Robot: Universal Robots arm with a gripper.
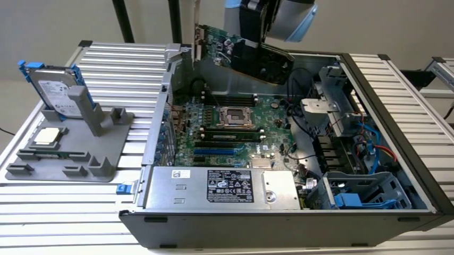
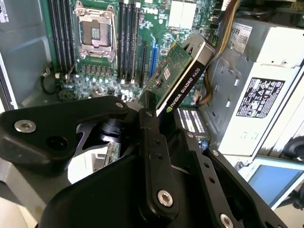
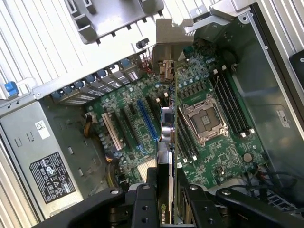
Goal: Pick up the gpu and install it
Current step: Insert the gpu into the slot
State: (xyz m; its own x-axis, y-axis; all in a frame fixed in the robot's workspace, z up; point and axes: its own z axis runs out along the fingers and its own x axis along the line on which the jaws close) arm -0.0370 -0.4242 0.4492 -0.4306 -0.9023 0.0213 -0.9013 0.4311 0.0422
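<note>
While the gripper (image 1: 260, 45) is clamping the gpu (image 1: 241, 53) tilted at twelve o'clock of the motherboard (image 1: 234, 127), that tilt is probably risking a jammed slot (image 1: 215, 151).

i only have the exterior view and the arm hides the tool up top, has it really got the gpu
Observer: Yes. In the second wrist view the tool is shut on one end of the gpu, which sticks out at a slant from between its fingers.
Operator: ok and is it lined up over the blue slot
Observer: It doesn't look so. In the first wrist view the gpu is seen edge-on, and its edge runs between the blue slot and the CPU socket, not over the blue slot.
</note>
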